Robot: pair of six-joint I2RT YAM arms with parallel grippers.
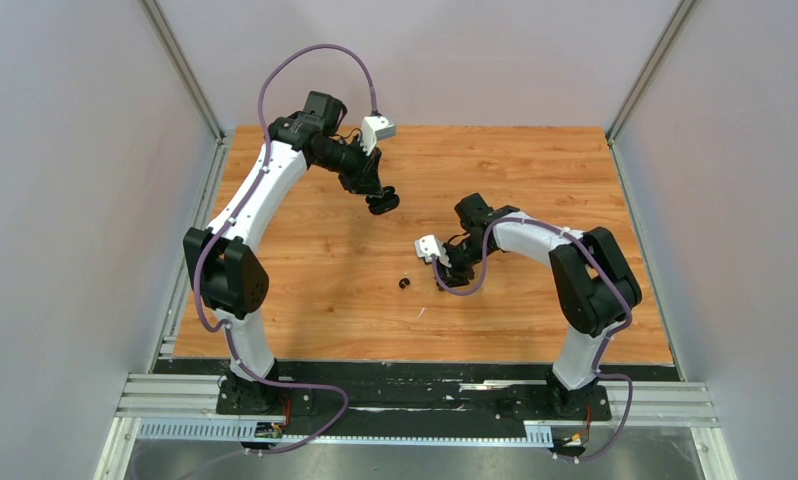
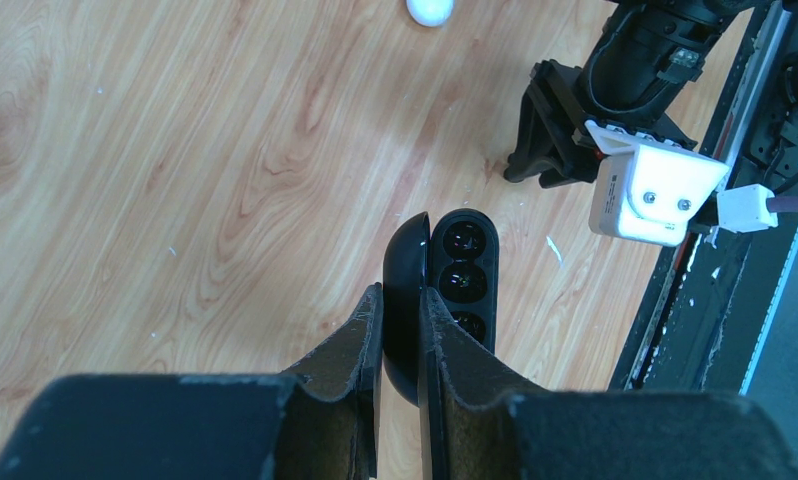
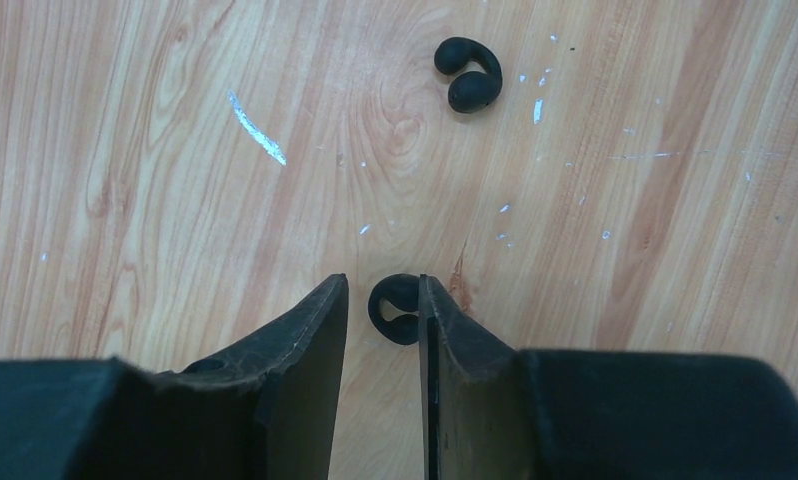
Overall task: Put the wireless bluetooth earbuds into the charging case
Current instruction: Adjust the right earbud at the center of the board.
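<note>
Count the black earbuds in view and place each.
2. One black earbud lies free on the table; the other sits between the right gripper's open fingers. More may be hidden.

Left fingers clamped, right fingers apart

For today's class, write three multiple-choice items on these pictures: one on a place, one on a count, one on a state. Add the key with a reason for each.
1. Where is the black charging case? A on a tray; B in the left gripper; C inside a box.
2. How many black earbuds show in the right wrist view? A none; B one; C two.
3. The case is: A open; B shut; C in two pieces.
Key: 1 B, that gripper is shut on it. 2 C, one lies loose, one sits between the open fingers of the right gripper. 3 A, its sockets show.
</note>
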